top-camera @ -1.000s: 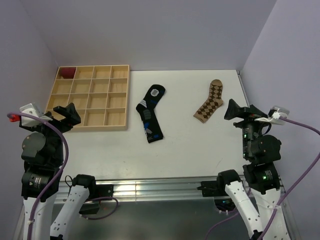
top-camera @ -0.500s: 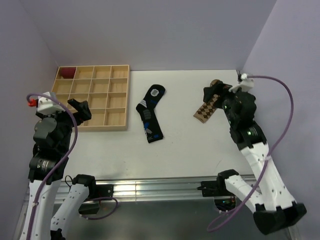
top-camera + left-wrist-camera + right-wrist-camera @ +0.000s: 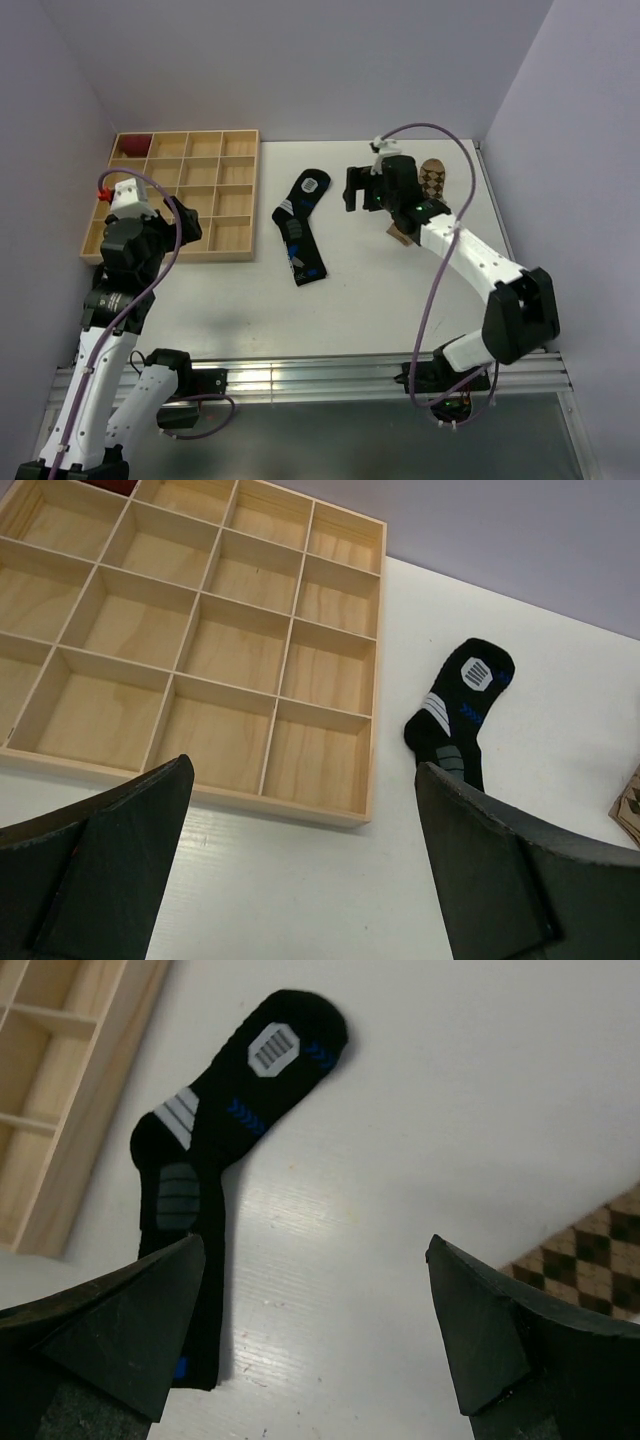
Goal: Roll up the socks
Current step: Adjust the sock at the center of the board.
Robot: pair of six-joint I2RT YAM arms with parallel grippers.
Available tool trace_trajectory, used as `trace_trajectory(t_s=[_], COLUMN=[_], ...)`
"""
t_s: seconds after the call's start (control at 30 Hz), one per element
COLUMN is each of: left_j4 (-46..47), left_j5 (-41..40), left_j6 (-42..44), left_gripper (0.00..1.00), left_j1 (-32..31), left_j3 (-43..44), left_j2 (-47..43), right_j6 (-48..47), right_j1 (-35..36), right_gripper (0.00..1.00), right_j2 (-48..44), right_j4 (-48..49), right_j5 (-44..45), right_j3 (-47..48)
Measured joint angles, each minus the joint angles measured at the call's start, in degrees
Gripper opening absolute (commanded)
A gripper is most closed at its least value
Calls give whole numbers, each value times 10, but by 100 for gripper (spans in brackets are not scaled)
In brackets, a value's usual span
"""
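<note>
Top external view shows no rolling done: black sock with blue and grey markings (image 3: 300, 228) and brown argyle sock (image 3: 433, 178) lie flat, well apart on white tabletop (image 3: 380, 290); left gripper (image 3: 302, 770) and right gripper (image 3: 312, 1260) both spread, empty.

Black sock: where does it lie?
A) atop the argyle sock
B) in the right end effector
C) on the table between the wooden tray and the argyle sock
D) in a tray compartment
C: the black sock lies flat on the table, with the wooden tray on one side and the argyle sock on the other.
</note>
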Motion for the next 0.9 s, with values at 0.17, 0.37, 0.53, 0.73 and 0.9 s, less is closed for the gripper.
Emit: trace_trajectory(t_s=[0.17, 0.37, 0.53, 0.73, 0.9], left_j4=[30, 66, 93, 104, 111], left_j5=[-5, -9, -11, -11, -11], left_j6=[-3, -3, -3, -3, -3], left_gripper=[99, 100, 99, 99, 99], left_j1=[0, 0, 0, 0, 0], left_j3=[-38, -80, -105, -109, -109], left_j2=[-3, -7, -10, -6, -2], right_j6=[-58, -119, -155, -176, -180], right_j1=[36, 65, 82, 95, 98], right_gripper=[94, 83, 80, 76, 73], right_j2=[100, 224, 312, 408, 490], right_j4=[40, 57, 52, 26, -25], right_j5=[-54, -111, -136, -148, -140], right_j3=[34, 101, 188, 292, 378])
